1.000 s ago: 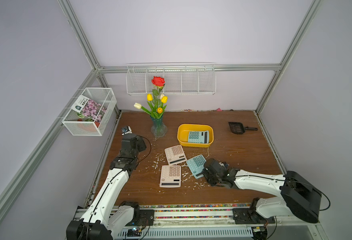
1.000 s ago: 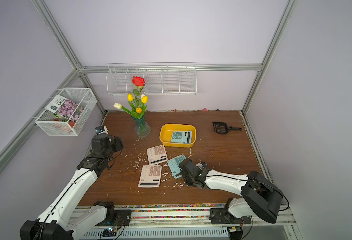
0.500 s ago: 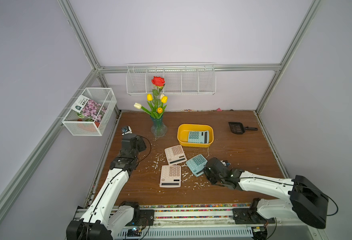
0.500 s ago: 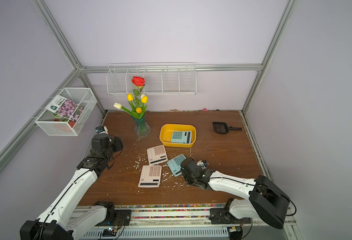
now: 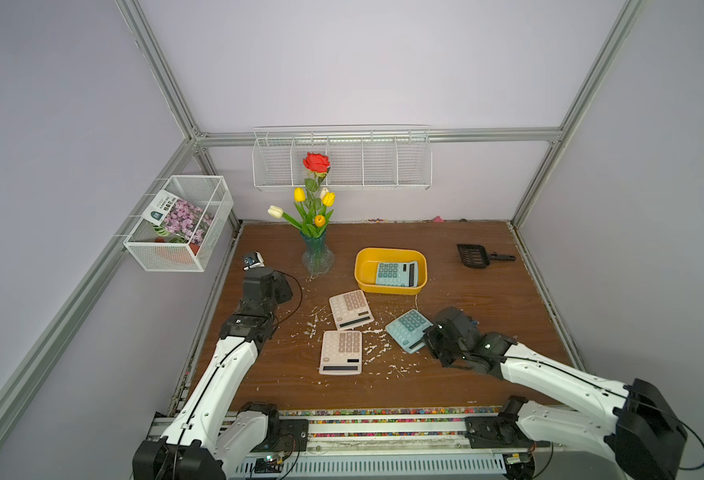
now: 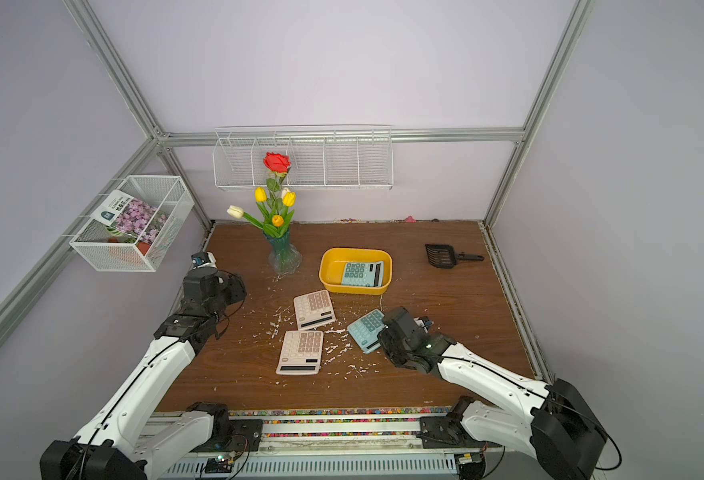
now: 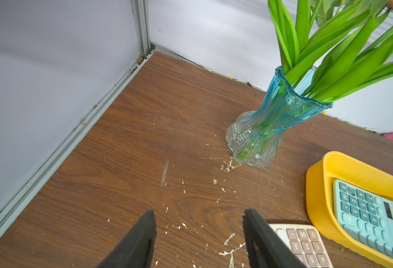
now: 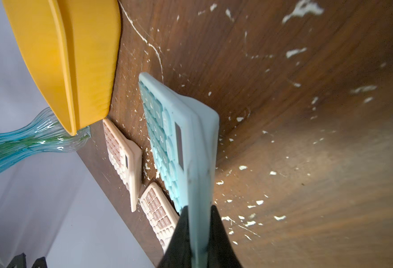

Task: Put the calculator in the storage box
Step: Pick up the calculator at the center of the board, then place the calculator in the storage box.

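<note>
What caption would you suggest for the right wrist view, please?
Right gripper, jaws shut on an edge of the light-blue calculator, near the yellow storage box and two beige calculators.

- Teal calculator: keys up, skewed just above the table, near the box's front wall but apart from it. Its display end is pinched between the fingers of the right tool.
- Storage box: shallow yellow tub with rounded corners, upright on the table.
- Second teal calculator: face up inside the box, with bare floor beside it.
</note>
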